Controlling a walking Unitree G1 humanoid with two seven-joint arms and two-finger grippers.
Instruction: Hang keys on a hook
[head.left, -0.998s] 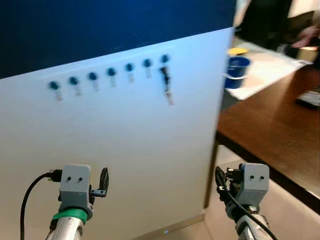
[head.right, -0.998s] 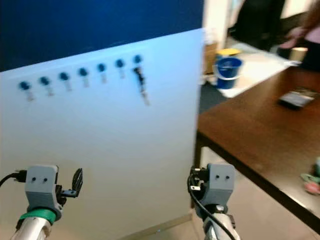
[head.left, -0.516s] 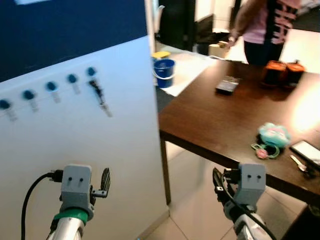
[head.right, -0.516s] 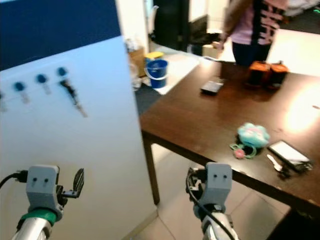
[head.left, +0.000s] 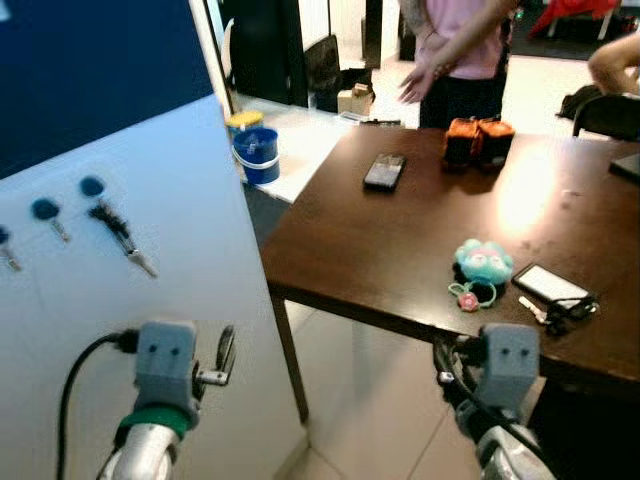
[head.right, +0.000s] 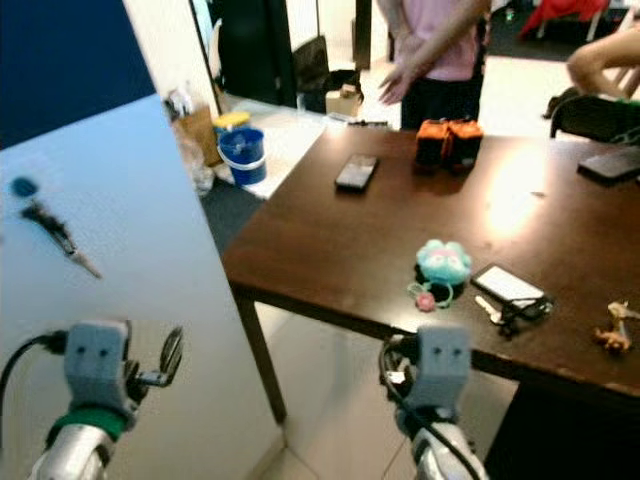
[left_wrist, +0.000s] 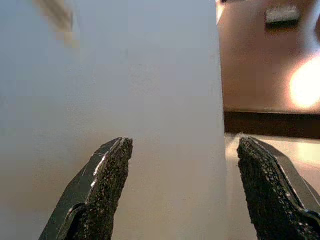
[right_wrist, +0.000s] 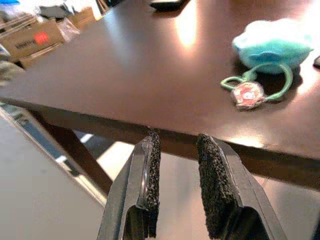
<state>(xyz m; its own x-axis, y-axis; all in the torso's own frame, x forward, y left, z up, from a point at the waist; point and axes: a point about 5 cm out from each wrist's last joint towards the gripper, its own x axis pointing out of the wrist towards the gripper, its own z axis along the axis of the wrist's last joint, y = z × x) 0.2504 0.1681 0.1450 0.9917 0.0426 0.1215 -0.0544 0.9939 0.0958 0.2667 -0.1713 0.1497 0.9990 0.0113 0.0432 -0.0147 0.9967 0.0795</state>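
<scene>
Keys (head.left: 553, 312) near worktop (head.left: 380, 250) front edge, beside phone (head.left: 546, 284). Left tool (left_wrist: 182, 187) spread wide before white board (head.left: 130, 290). Right tool (right_wrist: 175, 172) slightly parted, empty, below front edge.

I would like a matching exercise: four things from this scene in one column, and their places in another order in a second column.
Things:
1. blue bucket
2. turquoise plush keychain
3. hanging key
4. left tool

Places:
A. on the brown table, near its front edge
B. on the white board, under a blue hook
C. beyond the table
D. open, facing the white board

Pairs: 1-C, 2-A, 3-B, 4-D
</scene>
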